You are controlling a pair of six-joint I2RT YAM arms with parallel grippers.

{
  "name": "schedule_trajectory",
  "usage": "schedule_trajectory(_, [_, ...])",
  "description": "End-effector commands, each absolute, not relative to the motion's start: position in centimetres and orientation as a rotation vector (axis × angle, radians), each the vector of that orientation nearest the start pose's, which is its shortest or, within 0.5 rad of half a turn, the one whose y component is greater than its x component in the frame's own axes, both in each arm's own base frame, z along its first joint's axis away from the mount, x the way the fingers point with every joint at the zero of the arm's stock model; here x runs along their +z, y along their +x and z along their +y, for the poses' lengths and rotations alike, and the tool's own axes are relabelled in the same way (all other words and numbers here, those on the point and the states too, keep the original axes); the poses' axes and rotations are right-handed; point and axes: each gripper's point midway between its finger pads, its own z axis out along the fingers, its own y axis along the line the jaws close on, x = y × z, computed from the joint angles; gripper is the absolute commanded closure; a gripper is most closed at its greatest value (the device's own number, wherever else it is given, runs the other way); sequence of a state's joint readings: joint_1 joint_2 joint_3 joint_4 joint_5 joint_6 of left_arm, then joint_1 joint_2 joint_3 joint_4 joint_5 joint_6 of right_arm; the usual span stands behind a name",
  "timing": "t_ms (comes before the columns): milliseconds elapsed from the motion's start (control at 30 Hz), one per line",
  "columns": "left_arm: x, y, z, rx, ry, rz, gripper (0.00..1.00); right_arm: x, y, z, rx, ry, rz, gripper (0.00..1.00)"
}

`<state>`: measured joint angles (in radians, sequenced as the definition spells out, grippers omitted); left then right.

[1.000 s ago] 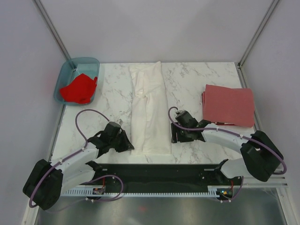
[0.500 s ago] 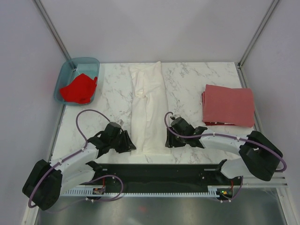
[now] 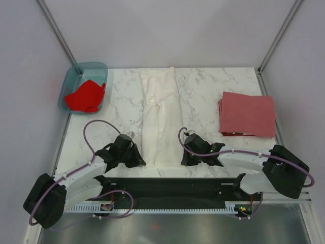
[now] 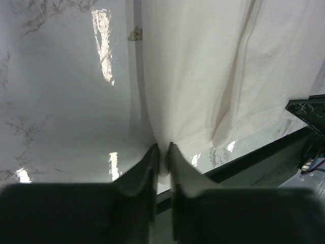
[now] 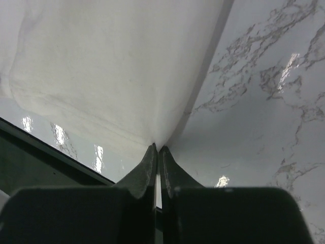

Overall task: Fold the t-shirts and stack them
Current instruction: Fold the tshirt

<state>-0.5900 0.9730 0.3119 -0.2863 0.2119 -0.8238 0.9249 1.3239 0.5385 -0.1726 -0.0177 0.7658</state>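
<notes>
A white t-shirt [image 3: 161, 119], folded into a long narrow strip, runs from the back of the table to its front edge. My left gripper [image 3: 140, 161] is shut on its near left corner, with white cloth [image 4: 203, 76] pinched between the fingertips. At the near right corner my right gripper [image 3: 184, 161] is shut on the hem [image 5: 117, 81] in the same way. A folded dull brick-red t-shirt [image 3: 247, 114] lies at the right of the table. A bright red t-shirt [image 3: 85, 95] sits crumpled in the teal tub [image 3: 71, 79].
The teal tub stands at the back left corner. A black rail [image 3: 172, 185] runs along the near edge of the marble table [image 3: 203, 91], just nearer than both grippers. Metal frame posts [image 3: 56, 33] rise at the back corners.
Both grippers moved in to the shirt's near corners and closed on the cloth. The right arm slid left and nearer; the left shifted slightly nearer.
</notes>
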Motion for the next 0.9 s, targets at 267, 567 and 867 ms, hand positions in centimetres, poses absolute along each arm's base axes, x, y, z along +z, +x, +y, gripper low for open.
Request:
schedule_trajectory(267, [3.1, 13.5, -17.6, -0.831, -0.221, 2.666, 0.98, 3.9, 14.6, 25.2, 0.705, -0.223, 2.619, 1.00])
schedule_trajectory(567, [6.8, 13.5, -19.6, -1.003, -0.179, 2.606, 0.98, 8.9, 14.6, 25.3, 0.796, -0.210, 2.517, 1.00])
schedule_trajectory(867, [11.1, 13.9, -20.1, -1.064, -0.149, 2.534, 0.98, 13.3, 15.7, 24.6, 0.772, -0.205, 2.419, 1.00])
